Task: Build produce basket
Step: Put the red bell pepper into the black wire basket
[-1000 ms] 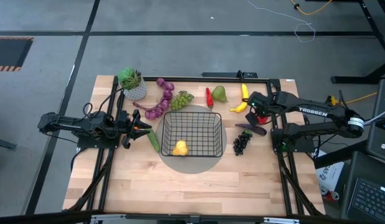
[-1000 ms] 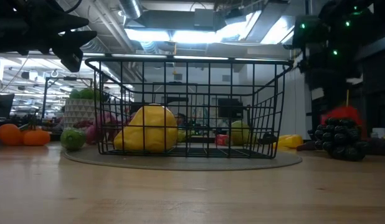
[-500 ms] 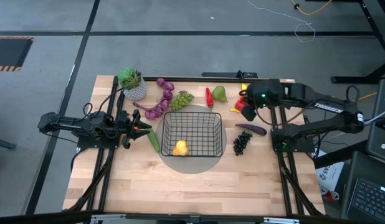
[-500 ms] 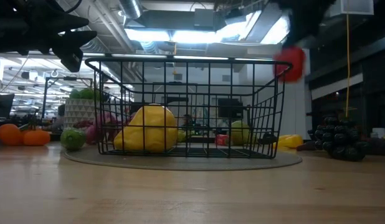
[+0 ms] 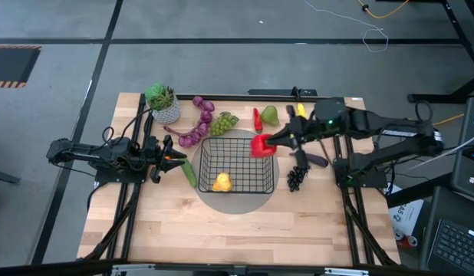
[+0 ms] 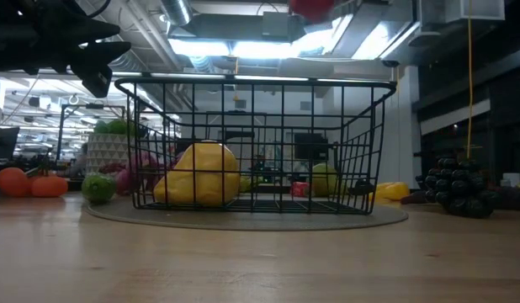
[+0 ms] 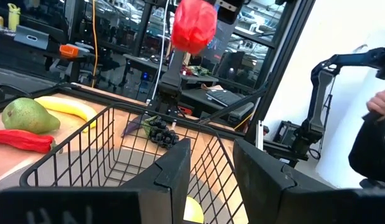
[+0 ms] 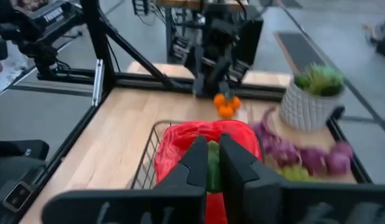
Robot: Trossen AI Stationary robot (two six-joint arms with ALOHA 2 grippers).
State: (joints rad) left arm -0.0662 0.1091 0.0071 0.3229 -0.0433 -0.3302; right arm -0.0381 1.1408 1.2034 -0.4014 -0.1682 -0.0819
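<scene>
Left gripper (image 5: 174, 159): parked just left of the basket, fingers apart, holding nothing.
Basket (image 5: 235, 164): mid-table, yellow fruit (image 5: 222, 182) inside at its near edge.
Red pepper (image 5: 261, 144): above the basket's right rim, pinched by its green stem.
Right gripper (image 5: 272, 142): clamped together on that stem.
Black grapes (image 5: 297, 177): right of the basket.

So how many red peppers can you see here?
2. One red bell pepper is held in the right gripper above the basket's right rim. One long red chili lies on the table beside the pear.
</scene>
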